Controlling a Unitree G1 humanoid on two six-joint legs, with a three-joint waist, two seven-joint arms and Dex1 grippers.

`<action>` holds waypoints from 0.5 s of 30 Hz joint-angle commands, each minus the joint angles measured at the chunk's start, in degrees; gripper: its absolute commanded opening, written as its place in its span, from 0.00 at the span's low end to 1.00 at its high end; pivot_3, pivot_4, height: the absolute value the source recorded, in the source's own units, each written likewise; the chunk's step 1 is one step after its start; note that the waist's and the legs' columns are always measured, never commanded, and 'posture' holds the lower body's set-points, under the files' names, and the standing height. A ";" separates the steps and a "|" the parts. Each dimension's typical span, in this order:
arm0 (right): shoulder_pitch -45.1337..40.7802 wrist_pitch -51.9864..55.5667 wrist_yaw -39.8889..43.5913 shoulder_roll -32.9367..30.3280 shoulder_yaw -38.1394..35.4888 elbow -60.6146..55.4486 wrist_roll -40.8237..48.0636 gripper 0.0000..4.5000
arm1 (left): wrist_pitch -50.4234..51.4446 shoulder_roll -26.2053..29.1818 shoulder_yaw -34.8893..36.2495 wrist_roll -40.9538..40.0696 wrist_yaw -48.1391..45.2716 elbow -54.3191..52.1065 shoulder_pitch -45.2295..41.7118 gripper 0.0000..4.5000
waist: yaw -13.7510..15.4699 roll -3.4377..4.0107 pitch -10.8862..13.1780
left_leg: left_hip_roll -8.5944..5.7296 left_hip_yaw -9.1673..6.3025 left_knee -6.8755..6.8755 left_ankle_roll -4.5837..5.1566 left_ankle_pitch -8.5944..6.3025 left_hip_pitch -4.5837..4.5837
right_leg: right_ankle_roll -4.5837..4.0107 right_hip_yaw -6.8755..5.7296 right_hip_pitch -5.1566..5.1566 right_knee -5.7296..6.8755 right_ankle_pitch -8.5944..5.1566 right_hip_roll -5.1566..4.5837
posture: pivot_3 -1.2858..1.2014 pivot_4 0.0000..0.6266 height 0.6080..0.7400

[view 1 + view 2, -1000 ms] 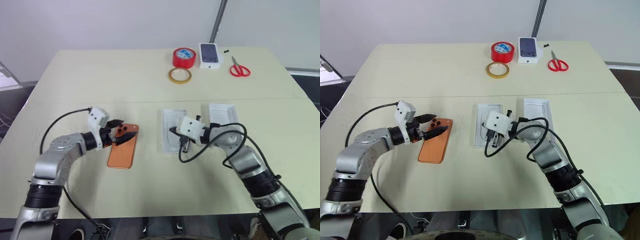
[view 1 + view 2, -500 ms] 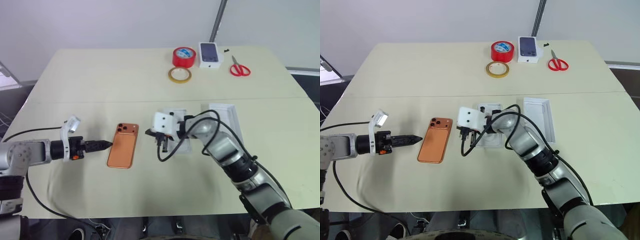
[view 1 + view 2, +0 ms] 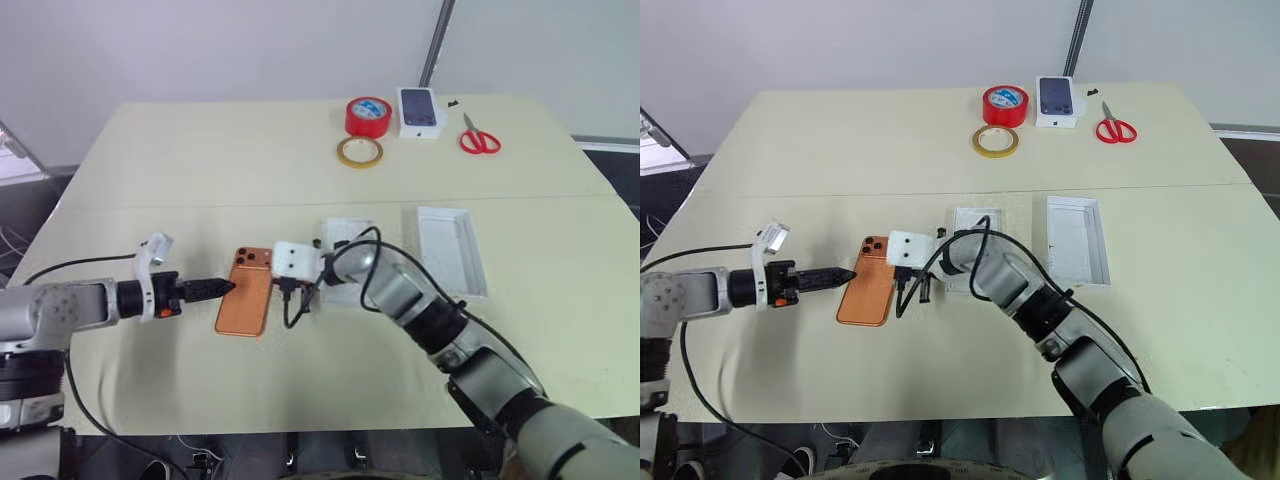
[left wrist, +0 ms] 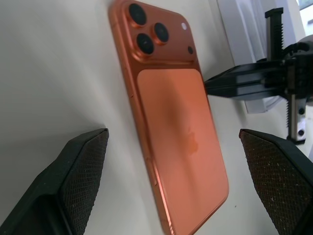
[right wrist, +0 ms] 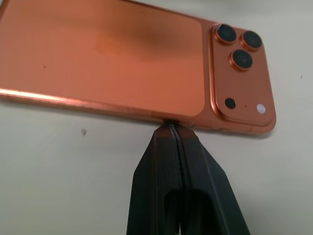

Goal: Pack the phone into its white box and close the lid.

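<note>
Hidden and cut-off parts
The right arm covers part of the white box (image 3: 345, 262); the phone (image 5: 132, 68) runs past the right wrist view's edge.

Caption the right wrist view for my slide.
Shut right gripper touching the long edge of the orange phone, which lies camera-side up on the table.

The phone (image 3: 247, 293) lies near the bench's (image 3: 200, 160) front edge, left of centre. Right of it sits the white box (image 3: 452, 250), then its lid. Tape rolls (image 3: 367, 114), a small box (image 3: 420, 109) and scissors (image 3: 478, 138) line the far edge.
</note>
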 commanded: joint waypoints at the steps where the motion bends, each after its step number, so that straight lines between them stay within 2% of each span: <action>1: 0.44 0.32 -0.16 2.17 0.62 0.33 -0.03 0.01 | 3.20 -3.91 -4.40 0.42 1.65 1.38 0.16 1.00 | 0.02 0.03 -0.06 | 0.00 0.00 0.00 0.00 0.00 0.00 | 0.00 0.00 0.00 0.00 0.00 0.00 | 0.52 0.24 1.00; 5: 0.97 -0.18 -0.25 1.96 0.86 0.45 -1.05 0.01 | 5.80 -7.95 -3.54 -0.52 3.28 1.84 -1.85 1.00 | 0.33 0.24 -0.23 | -0.03 -0.01 0.00 0.01 -0.01 0.18 | 0.00 0.00 0.19 -0.01 0.00 -0.01 | 0.52 0.24 1.00; 8: 1.28 -0.04 -0.03 1.53 0.23 0.12 -1.39 0.01 | 7.21 -9.41 -2.18 -0.89 4.43 1.75 -2.56 1.00 | 0.35 0.24 -0.23 | -0.05 -0.02 -0.16 0.13 -0.09 0.95 | -0.01 0.00 0.90 -0.16 -0.01 -0.06 | 0.52 0.24 1.00; 11: 1.40 -0.11 -0.34 1.49 -0.31 0.52 -1.82 0.01 | 9.76 -10.66 0.26 -1.73 5.31 2.16 -3.97 1.00 | 0.44 0.24 -0.23 | -0.09 -0.04 -0.15 0.14 -0.10 0.95 | -0.01 0.00 0.90 -0.16 -0.01 -0.10 | 0.52 0.24 1.00; 15: 1.38 -0.60 -0.75 1.74 -0.50 0.90 -2.04 0.01 | 11.87 -11.79 0.18 -0.97 6.43 1.65 -5.36 1.00 | 0.13 0.22 -0.23 | -0.10 -0.06 -0.15 0.13 -0.10 0.84 | 0.00 0.00 0.85 -0.16 0.00 -0.10 | 0.52 0.24 1.00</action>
